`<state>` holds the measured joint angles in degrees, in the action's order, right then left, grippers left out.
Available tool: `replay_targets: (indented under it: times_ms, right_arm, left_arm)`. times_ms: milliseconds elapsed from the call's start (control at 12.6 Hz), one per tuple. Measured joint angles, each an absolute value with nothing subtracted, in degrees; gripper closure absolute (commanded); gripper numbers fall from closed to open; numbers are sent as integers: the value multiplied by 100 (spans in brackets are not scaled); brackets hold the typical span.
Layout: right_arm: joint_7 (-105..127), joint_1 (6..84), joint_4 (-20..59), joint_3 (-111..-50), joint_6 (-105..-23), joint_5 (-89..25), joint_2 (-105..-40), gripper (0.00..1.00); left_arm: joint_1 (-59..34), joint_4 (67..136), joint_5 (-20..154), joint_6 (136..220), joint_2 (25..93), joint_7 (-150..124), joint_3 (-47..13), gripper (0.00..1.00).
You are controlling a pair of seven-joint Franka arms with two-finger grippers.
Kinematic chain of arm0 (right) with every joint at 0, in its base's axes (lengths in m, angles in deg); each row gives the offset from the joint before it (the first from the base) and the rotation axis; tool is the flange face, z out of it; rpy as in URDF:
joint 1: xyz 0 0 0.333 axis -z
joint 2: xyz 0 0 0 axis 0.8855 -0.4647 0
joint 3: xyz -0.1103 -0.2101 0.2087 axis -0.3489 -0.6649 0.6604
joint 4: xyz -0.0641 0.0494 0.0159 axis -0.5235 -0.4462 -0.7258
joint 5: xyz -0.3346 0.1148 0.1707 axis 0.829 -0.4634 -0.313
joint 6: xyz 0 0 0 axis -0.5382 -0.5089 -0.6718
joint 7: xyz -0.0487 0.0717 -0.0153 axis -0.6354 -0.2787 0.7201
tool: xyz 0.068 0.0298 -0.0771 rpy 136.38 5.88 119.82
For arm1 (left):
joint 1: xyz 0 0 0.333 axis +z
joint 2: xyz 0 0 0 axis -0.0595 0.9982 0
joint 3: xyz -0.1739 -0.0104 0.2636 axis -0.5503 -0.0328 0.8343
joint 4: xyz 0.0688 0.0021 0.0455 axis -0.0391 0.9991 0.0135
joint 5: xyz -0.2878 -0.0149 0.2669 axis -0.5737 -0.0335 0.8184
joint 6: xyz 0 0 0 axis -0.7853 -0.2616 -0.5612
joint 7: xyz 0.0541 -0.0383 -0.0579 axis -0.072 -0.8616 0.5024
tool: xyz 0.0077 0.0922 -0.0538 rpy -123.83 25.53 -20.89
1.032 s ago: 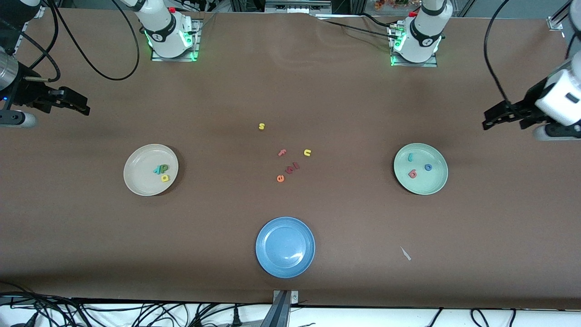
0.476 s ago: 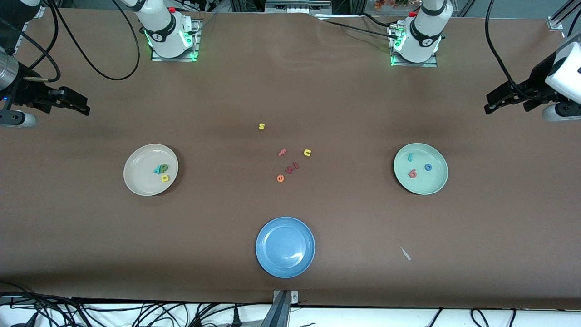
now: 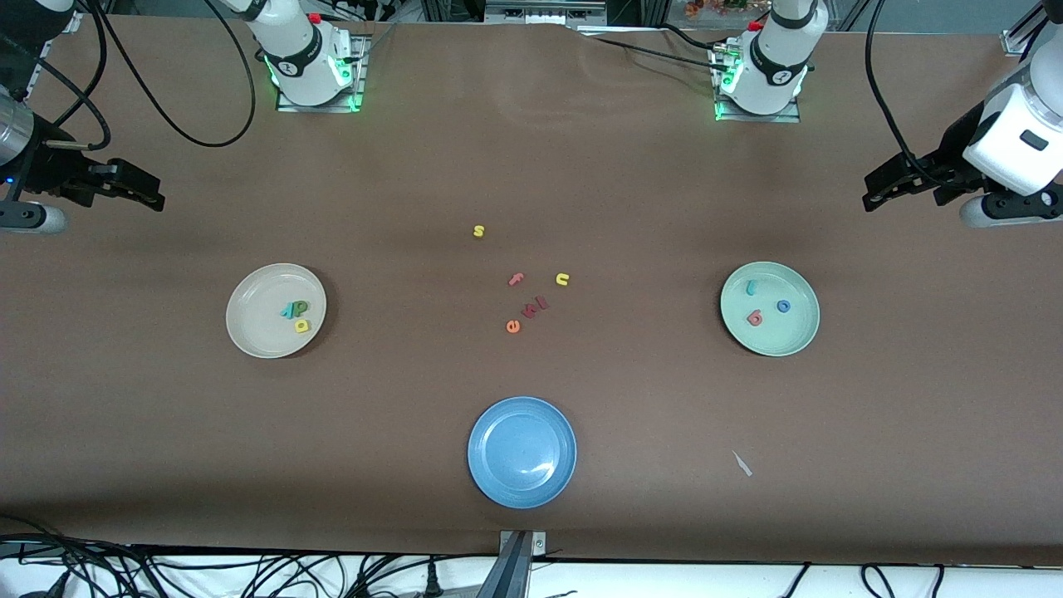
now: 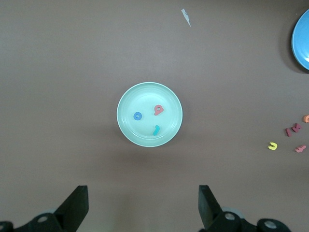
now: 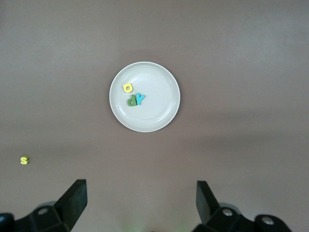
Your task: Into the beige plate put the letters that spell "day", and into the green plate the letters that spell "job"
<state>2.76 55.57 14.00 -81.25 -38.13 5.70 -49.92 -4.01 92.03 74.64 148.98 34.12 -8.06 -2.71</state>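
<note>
The beige plate (image 3: 259,334) (image 5: 161,118) holds the green "d" (image 3: 298,308) (image 5: 131,101), the teal "y" (image 3: 287,311) (image 5: 140,98) and the yellow "a" (image 3: 301,325) (image 5: 127,87). The green plate (image 3: 793,332) (image 4: 131,99) holds the teal "j" (image 3: 751,287) (image 4: 156,129), the blue "o" (image 3: 783,306) (image 4: 137,116) and the salmon-red "b" (image 3: 755,317) (image 4: 158,110). My left gripper (image 3: 879,193) (image 4: 143,203) hangs open and empty, high over bare table at the left arm's end. At the right arm's end my right gripper (image 3: 154,193) (image 5: 141,198) waits high up, open and empty.
A blue plate (image 3: 521,451) sits near the front edge, mid-table. Loose letters lie mid-table: yellow "s" (image 3: 478,231), pink "f" (image 3: 516,279), yellow "u" (image 3: 562,279), dark red pieces (image 3: 536,307), orange "e" (image 3: 512,326). A small white scrap (image 3: 742,463) lies toward the left arm's end.
The left gripper has risen and drifted a little toward the middle of the table, still open and empty. The right arm, plates and letters have not moved.
</note>
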Motion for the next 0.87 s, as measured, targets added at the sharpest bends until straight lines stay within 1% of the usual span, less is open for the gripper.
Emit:
replay_targets:
  times_ms: [873]
  right_arm:
    - [276, 5557, 1400, -8125, -3812, 570, -4992, 0]
  left_arm:
    - [-401, 9172, 7464, 14898, 3486, -1024, -173, 0]
